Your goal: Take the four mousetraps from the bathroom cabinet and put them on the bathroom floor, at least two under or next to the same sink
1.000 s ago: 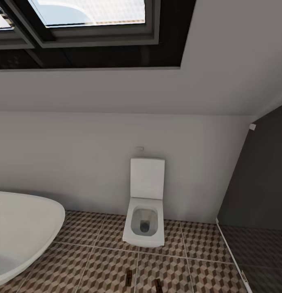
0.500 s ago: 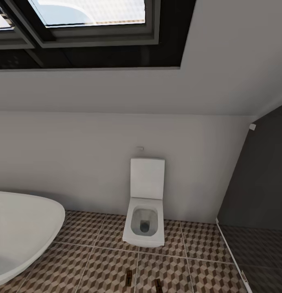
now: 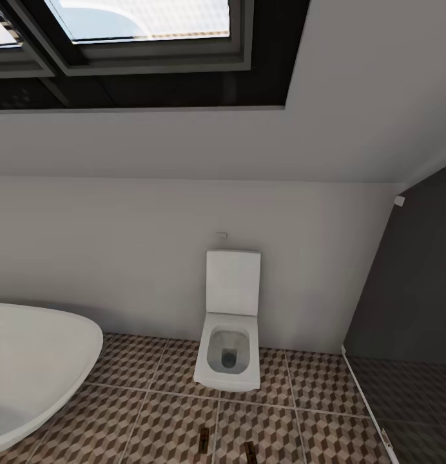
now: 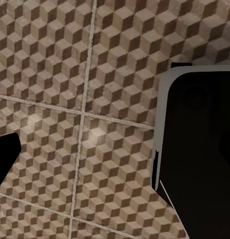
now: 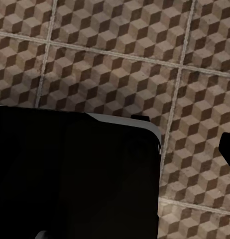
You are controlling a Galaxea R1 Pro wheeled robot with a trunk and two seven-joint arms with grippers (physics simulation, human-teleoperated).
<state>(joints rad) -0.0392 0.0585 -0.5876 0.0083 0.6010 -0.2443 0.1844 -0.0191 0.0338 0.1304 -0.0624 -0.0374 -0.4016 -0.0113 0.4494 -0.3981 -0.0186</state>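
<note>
Head view: two mousetraps (image 3: 203,440) lie on open bathroom floor (image 3: 158,412); hand states unclear.

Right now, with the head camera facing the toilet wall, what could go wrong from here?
1. Two small dark objects lie on the patterned floor at the head view's lower edge, ahead of the robot; they may be mousetraps, too cut off to tell. Rolling forward could run over them.
2. The toilet and bathtub flank that floor patch, so a wide turn risks a bump.
3. Sink and cabinet are out of frame, so placement cannot be checked.
</note>
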